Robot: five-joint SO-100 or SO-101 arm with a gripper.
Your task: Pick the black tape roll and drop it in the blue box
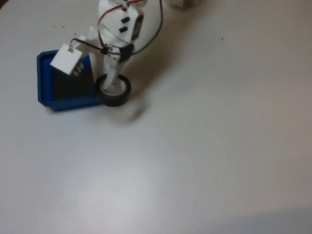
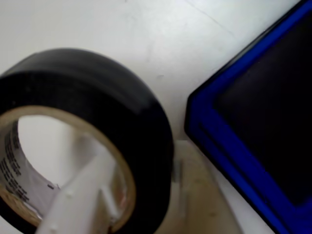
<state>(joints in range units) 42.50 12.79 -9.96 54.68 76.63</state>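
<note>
Tape roll engaged at the corner of the box, not yet inside it.

The white table (image 1: 219, 161) is noted first, then the blue box (image 1: 44, 83) at its left in the fixed view, then the gripper (image 1: 113, 87), then the black tape roll (image 1: 115, 92) touching or just beside the box's near corner. One finger (image 2: 80, 195) is seen inside the beige core; the wall appears to be clamped, though the outer finger is scarcely shown. The roll is judged light, stiff and smooth-sided, best held across its wall.

I see my arm reaching down from the top edge in the fixed view, wrist bent downward. My gripper (image 1: 113, 87) points at the table, one white finger (image 2: 80, 202) pushed through the tape roll (image 1: 114, 91).
</note>
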